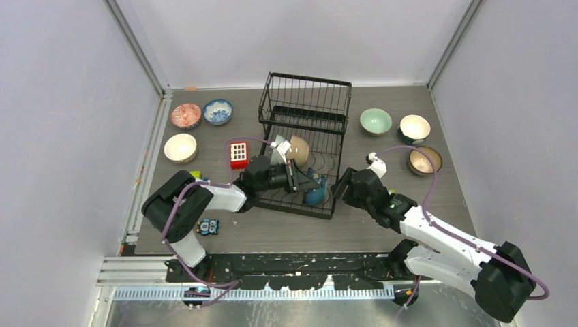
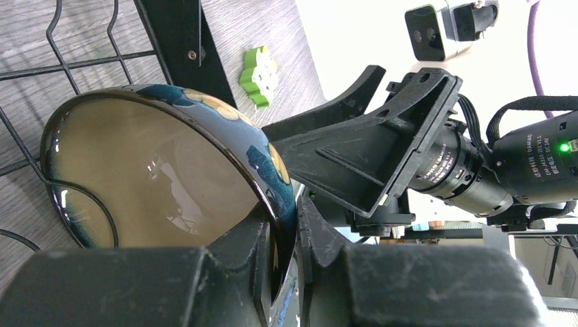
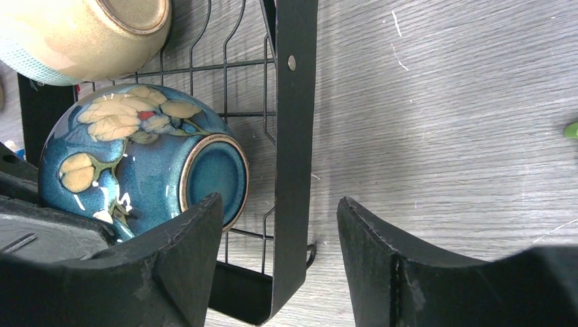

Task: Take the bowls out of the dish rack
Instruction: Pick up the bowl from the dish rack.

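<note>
A: Pinching the rim of the blue bowl (image 2: pixel 157 170) with the left gripper (image 2: pixel 294 228), low at the near end of the dish rack (image 1: pixel 305 109).

B: Spread wide on the right gripper (image 3: pixel 278 204), astride the rack's edge bar, holding nothing.

A: Lift straight up first; clear the wires before swinging out.

B: Mind the tan bowl (image 1: pixel 298 147) just behind. Then set down well left, near the cream bowl (image 1: pixel 180 148).

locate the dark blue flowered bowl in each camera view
Top external: blue bowl at the dish rack's near right corner, at the left gripper.
Left wrist: blue bowl fills the lower left, tan inside showing, rim between the fingers.
Right wrist: blue bowl left of centre, foot ring showing.
Shared landmark: the rack's black frame bar.
</note>
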`<state>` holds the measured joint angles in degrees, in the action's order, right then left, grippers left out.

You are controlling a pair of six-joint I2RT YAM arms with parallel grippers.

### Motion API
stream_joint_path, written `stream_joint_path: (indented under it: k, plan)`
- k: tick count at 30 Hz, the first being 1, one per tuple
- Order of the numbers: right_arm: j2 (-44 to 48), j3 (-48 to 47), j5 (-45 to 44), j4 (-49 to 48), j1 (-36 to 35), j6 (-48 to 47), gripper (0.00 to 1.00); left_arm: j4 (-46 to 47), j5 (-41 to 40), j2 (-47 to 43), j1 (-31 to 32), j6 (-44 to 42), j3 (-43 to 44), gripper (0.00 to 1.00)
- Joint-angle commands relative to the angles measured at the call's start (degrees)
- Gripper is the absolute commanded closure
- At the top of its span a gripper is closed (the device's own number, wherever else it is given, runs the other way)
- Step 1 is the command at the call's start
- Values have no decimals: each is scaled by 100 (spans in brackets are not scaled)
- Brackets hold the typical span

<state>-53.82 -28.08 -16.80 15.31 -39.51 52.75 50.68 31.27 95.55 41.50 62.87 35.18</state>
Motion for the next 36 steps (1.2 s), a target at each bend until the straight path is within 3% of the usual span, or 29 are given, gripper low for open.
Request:
stream_joint_path:
  k: [1,15,36]
  plan:
    - [215,-280,-106,213,25,-92,32,836,293,-148,17,124,122,100]
    - [1026,-708,-589,1195,28,-410,10,941,338,-116,19,111,244,100]
    - [2028,-408,-938,923,30,-943,8,766,401,-590,23,-1,491,100]
